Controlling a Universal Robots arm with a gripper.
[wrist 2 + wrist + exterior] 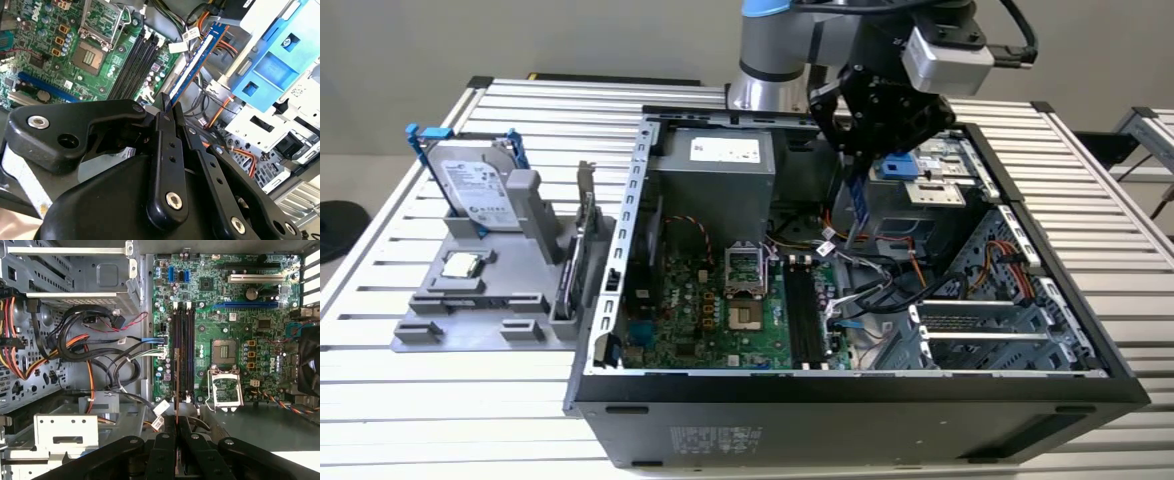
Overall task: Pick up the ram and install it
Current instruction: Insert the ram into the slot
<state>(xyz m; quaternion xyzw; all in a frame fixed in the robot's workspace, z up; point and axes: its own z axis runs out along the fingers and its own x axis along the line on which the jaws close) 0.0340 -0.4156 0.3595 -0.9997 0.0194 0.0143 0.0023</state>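
Observation:
The ram is a thin blue stick with a white label, and my gripper is shut on one end of it. In the exterior view the ram hangs down from the gripper inside the open computer case, above the cables near the back. The black memory slots lie lower and nearer the front on the green motherboard. In the first wrist view the gripper holds the ram edge-on, roughly in line with the long slots.
A grey holder on the exterior view's left carries a silver hard drive and a small square processor. Inside the case are an open processor socket, bundled cables, a blue drive bracket and a power supply.

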